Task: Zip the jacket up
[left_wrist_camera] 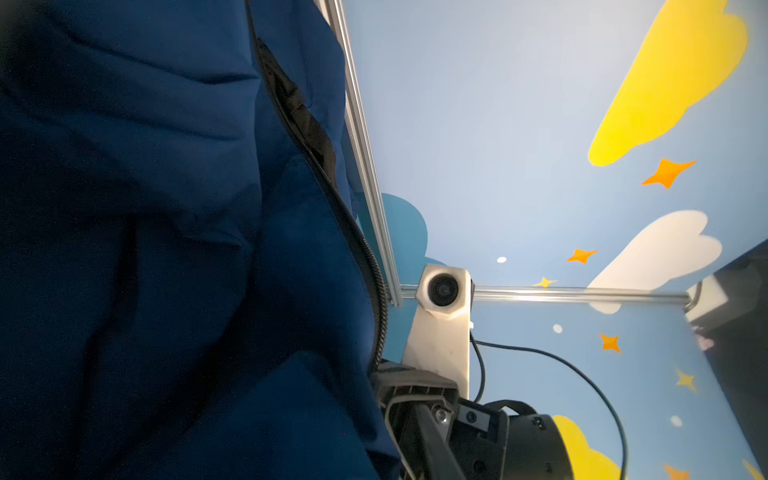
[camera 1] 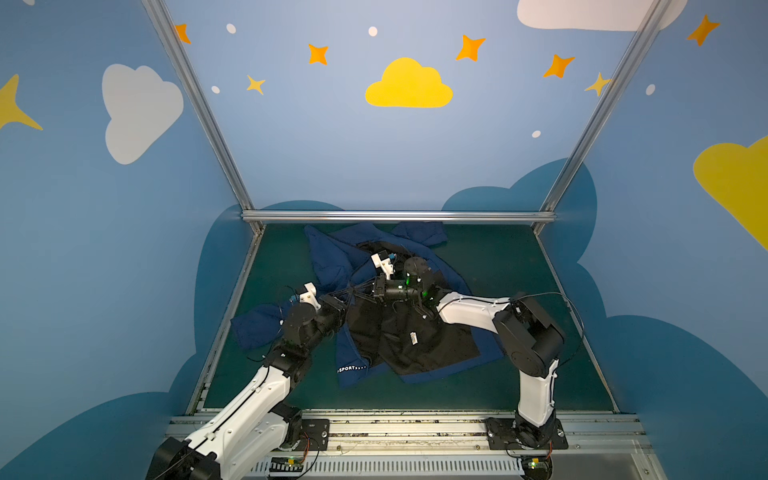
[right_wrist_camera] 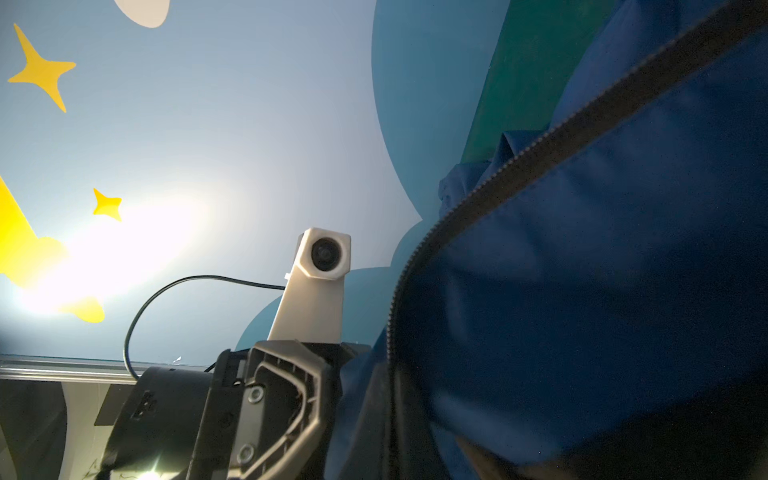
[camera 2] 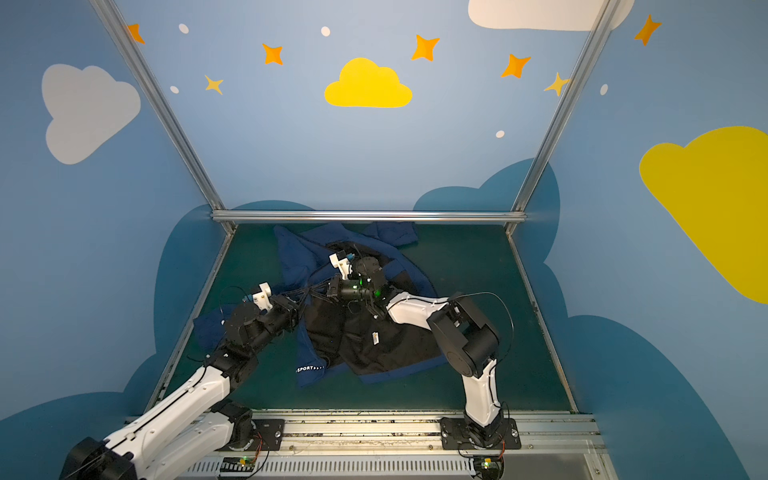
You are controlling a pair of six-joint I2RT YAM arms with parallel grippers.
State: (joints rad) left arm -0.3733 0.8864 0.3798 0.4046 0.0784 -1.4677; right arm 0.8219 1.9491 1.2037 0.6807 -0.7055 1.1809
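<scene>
The navy jacket [camera 1: 349, 365] [camera 2: 309, 368] lies open on the green table in both top views, its black lining [camera 1: 415, 336] facing up. My left gripper [camera 1: 351, 294] [camera 2: 306, 296] and right gripper [camera 1: 365, 291] [camera 2: 319, 291] meet tip to tip above the jacket's left front edge. Each is shut on that edge beside its zipper teeth [left_wrist_camera: 376, 291] [right_wrist_camera: 415, 257]. Blue cloth hides my own jaws in the left wrist view. The left wrist view shows the right gripper's fingers [left_wrist_camera: 415, 390]. The right wrist view shows the left gripper's fingers [right_wrist_camera: 286, 390].
A sleeve [camera 1: 257, 328] sprawls left under the left arm. The collar end [camera 1: 419, 232] is bunched against the back rail [camera 1: 399, 216]. Bare green table [camera 1: 507, 266] shows to the right and along the front. Blue walls close in on three sides.
</scene>
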